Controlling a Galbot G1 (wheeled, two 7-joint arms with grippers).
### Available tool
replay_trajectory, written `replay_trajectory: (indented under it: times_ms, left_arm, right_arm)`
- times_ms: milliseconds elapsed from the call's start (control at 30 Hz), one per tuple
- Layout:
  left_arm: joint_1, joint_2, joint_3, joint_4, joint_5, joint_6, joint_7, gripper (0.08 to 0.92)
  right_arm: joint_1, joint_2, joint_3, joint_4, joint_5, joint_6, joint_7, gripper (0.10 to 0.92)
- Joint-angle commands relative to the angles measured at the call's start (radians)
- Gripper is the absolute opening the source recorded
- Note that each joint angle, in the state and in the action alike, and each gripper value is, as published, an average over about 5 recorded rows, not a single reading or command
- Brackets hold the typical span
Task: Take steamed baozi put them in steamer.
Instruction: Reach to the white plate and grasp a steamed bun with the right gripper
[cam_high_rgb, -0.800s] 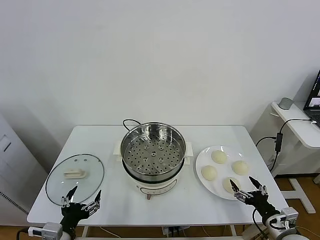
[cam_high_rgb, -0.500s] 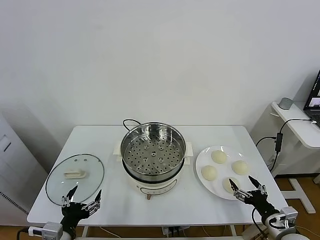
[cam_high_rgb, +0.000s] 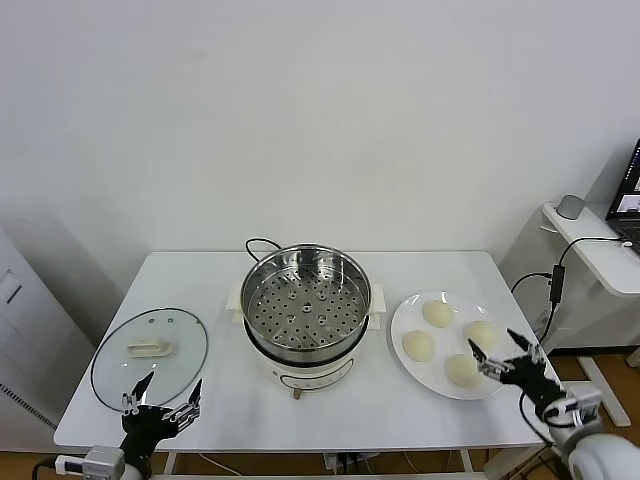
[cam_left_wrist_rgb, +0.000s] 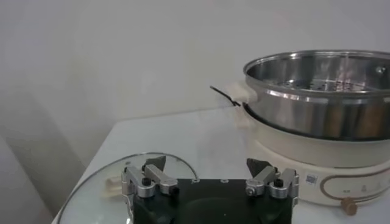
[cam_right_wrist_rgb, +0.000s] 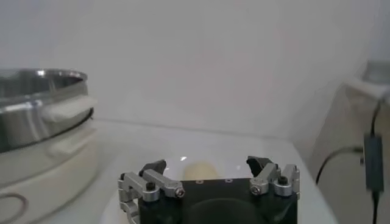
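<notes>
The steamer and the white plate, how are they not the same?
The steamer is shiny metal with tall walls and a floor full of holes; the plate is white, flat and smooth. The steamer has nothing in it; the plate holds four baozi. The steamer sits on a white cooker base in the middle of the table; the plate lies right on the table, beside it. Both are round.

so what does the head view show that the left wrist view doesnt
Only the head view shows the white plate with four baozi, the right gripper open beside it, and the steamer's perforated floor. Only the left wrist view shows the cooker base's knob from the side. Both show the steamer, the glass lid and the open left gripper.
</notes>
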Motion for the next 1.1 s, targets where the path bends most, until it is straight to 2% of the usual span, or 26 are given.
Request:
replay_trajectory:
  times_ms: [33, 167, 300, 433, 667, 933, 1100]
  left_arm:
    - [-0.001, -0.007, 0.001, -0.007, 0.003, 0.0, -0.001, 0.823]
    - [-0.002, -0.011, 0.004, -0.006, 0.007, -0.003, -0.002, 0.823]
    - [-0.001, -0.015, 0.011, -0.004, 0.014, -0.009, -0.004, 0.823]
    - [-0.001, -0.022, 0.009, -0.011, 0.016, -0.011, -0.005, 0.823]
    - [0.006, -0.043, 0.005, -0.018, 0.016, -0.011, -0.005, 0.823]
    - [0.005, -0.069, 0.008, -0.011, 0.018, -0.008, -0.003, 0.823]
    - [0.006, -0.069, 0.004, -0.006, 0.019, -0.008, -0.003, 0.823]
  right_arm:
    - [0.262, -0.177, -0.022, -0.137, -0.294, -0.013, -0.239, 0.823]
    - [0.551, -0.261, -0.158, -0.267, -0.498, 0.076, -0.516, 0.823]
    - [0.87, -0.294, -0.425, -0.399, -0.647, 0.184, -0.776, 0.823]
    - [1.076, -0.289, -0.706, -0.485, -0.712, 0.242, -0.917, 0.823]
    - [1.24, -0.152, -0.994, -0.609, -0.806, 0.281, -0.976, 0.823]
    - [1.221, 0.099, -0.938, -0.817, -0.995, 0.3, -0.95, 0.823]
    - [1.192, 0.181, -0.886, -0.891, -1.063, 0.302, -0.926, 0.823]
